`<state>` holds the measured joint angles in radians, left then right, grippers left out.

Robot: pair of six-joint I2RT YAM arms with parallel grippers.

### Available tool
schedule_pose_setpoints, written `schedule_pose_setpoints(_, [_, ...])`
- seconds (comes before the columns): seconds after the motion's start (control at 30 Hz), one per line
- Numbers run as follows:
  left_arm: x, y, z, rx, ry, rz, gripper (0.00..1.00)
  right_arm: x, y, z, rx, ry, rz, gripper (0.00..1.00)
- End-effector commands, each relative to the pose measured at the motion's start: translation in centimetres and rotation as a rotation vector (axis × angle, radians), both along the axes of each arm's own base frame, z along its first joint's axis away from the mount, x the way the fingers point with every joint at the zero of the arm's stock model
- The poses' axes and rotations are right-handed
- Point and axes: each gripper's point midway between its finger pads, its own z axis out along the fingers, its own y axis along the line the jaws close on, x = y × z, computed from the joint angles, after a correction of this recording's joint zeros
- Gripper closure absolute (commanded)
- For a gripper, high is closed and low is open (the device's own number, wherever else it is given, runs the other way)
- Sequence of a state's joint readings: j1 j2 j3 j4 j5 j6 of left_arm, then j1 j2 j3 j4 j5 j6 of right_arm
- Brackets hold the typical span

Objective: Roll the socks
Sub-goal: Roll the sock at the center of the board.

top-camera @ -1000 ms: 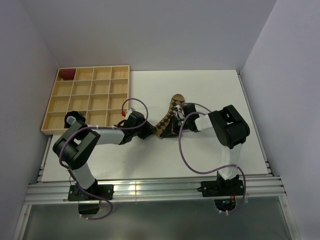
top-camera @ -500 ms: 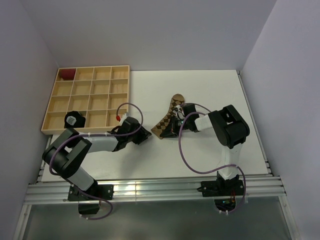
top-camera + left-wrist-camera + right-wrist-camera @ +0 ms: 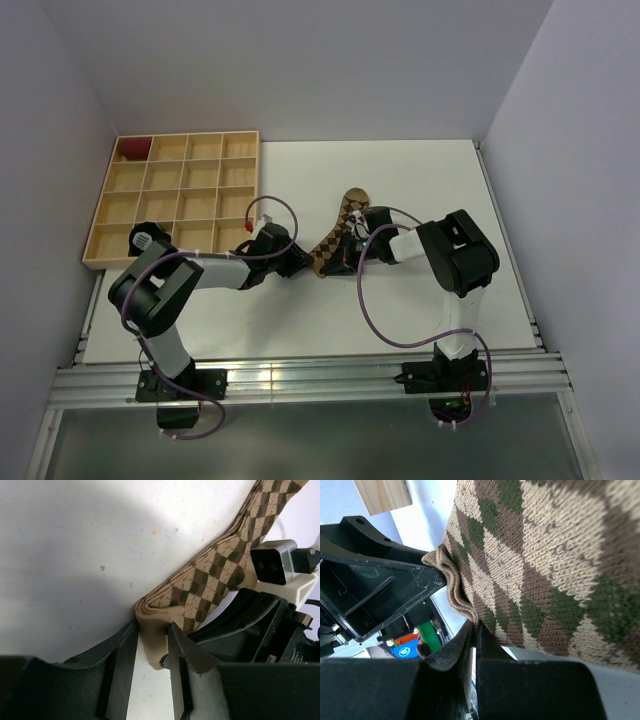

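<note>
One argyle sock (image 3: 336, 236), brown, tan and green, lies flat mid-table with its cuff toward the near edge. It also shows in the left wrist view (image 3: 220, 570) and the right wrist view (image 3: 545, 570). My left gripper (image 3: 296, 262) reaches in from the left. In its own view (image 3: 152, 629) its jaws stand on either side of the bunched tan cuff and are closing on it. My right gripper (image 3: 350, 254) comes in from the right. In its own view (image 3: 475, 625) its jaws are nearly together, pinching the sock's lower edge beside the cuff. The two grippers are almost touching.
A wooden compartment tray (image 3: 100, 200) stands at the back left. It holds a red item (image 3: 132, 148) in its far-left corner cell and a dark round item (image 3: 146, 238) in the near row's second cell from the left. White table spreads around the sock.
The left arm pulled back and down to the left half a second ago. It has returned to the sock's cuff. The right arm and the sock have stayed put.
</note>
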<state>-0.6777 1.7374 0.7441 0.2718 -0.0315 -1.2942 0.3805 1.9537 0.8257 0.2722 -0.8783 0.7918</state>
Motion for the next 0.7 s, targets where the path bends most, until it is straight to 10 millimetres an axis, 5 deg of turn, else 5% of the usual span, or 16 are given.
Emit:
schedule_pose_setpoints(0.0, [-2.0, 1.9, -4.1, 0.141, 0.121, -0.009, 0.62, 0.5, -0.4, -1.3, -0.050, 0.006, -0.027, 1.00])
schedule_pose_setpoints(0.23, [-2.6, 2.8, -5.3, 0.204, 0.194, 0.013, 0.64, 0.5, -0.4, -1.4, -0.052, 0.015, -0.034, 1.00])
schedule_pose_setpoints(0.4, [-3.0, 3.5, -6.2, 0.260, 0.245, 0.024, 0.79, 0.7, -0.5, -1.3, -0.064, 0.004, -0.035, 0.97])
schedule_pose_setpoints(0.53, [-3.3, 4.0, -6.8, 0.305, 0.280, 0.022, 0.91, 0.9, -0.6, -0.7, -0.087, -0.053, -0.018, 0.81])
schedule_pose_setpoints(0.67, [-2.6, 4.0, -6.0, 0.346, 0.272, 0.007, 0.93, 1.8, -1.0, 2.4, -0.154, -0.263, 0.008, 0.58])
